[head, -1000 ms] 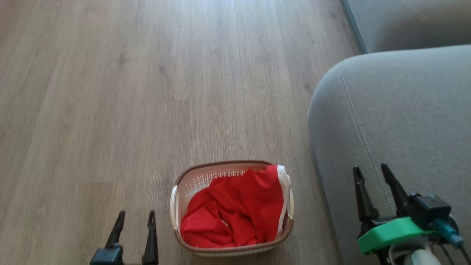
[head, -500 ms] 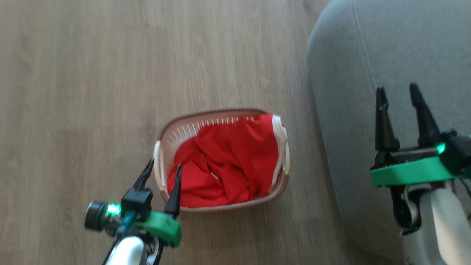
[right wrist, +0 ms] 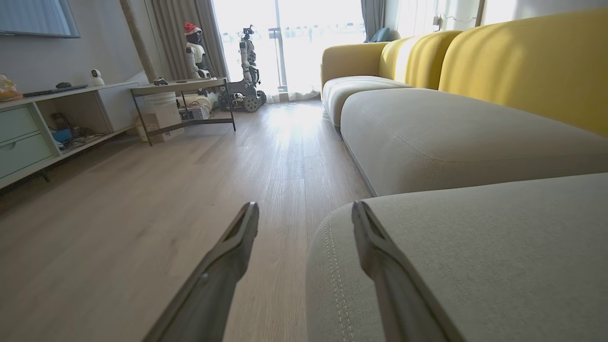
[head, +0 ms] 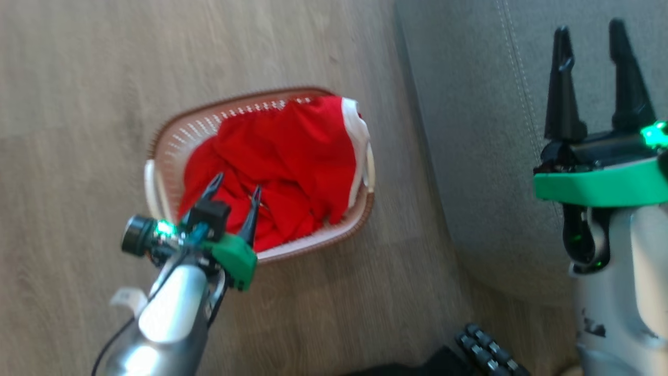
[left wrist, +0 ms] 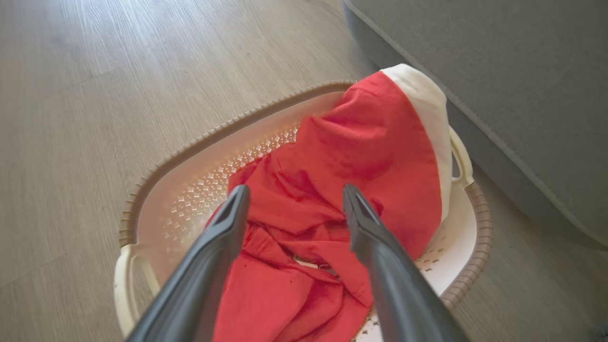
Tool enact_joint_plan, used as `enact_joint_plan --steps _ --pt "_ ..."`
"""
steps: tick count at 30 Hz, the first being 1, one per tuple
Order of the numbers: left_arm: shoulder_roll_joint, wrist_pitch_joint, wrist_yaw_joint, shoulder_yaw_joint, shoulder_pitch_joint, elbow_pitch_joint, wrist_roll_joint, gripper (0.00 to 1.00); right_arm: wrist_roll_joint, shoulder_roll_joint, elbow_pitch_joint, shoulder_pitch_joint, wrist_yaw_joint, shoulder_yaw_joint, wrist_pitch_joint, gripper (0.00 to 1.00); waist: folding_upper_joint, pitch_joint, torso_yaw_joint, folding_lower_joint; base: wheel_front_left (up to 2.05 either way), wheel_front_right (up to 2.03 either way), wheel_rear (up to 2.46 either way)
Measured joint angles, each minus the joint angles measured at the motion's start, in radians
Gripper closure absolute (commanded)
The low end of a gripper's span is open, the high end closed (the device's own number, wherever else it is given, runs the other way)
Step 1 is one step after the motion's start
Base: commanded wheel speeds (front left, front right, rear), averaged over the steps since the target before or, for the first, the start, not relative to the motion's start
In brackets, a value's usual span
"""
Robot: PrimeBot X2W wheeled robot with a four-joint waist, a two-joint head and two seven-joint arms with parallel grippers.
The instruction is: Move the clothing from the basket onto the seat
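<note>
Two grippers show in the head view. The left gripper (head: 236, 184) sits at lower left, jaws spread and empty, its tips over the near-left part of the red clothing (head: 292, 151). That clothing lies bunched in the basket (head: 235, 99) at centre frame, on the wooden floor (head: 78, 78). Whether the tips touch cloth cannot be told here. The right gripper (head: 589, 28) stands at the right edge, likewise spread and holding nothing, over the grey seat (head: 469, 130) in the upper right, just beside the basket.

From the left wrist, two dark fingers (left wrist: 228, 223) frame a crumpled fold at lower centre. At upper right the garment's white band (left wrist: 430, 109) drapes over the rim by a side handle (left wrist: 463, 161).

From the right wrist, the fingers stand apart at bottom centre, one before the floor, the other before the seat's corner and its stitched seam (right wrist: 332, 251).

Several things could go wrong. Closing too shallow would likely pinch only a thin fold that slips free. Going too deep could catch the perforated wall. The draped band may snag on the handle, so the light basket could lift or tip with the cloth.
</note>
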Motion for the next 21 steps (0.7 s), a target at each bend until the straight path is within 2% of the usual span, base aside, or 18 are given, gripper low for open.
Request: enact_joint_plan --steps 7,10,21 --pt "-0.003 0.031 0.01 -0.002 -0.173 0.142 0.01 0.0 0.005 0.0 -0.027 -0.055 0.0 0.009 -0.001 0.0 0.0 0.117 -0.051 0.0001 0.0 0.0 0.0" --pt "-0.007 0.053 0.012 0.036 -0.226 0.203 -0.03 0.0 0.019 0.0 -0.041 -0.082 0.0 0.016 -0.001 0.0 0.0 0.16 -0.064 0.0001 0.0 0.0 0.0" --pt "0.045 0.078 0.061 0.034 -0.408 0.35 -0.023 0.0 0.064 0.0 -0.107 -0.139 0.0 0.046 -0.001 0.0 0.0 0.284 -0.11 0.0001 0.0 0.0 0.0"
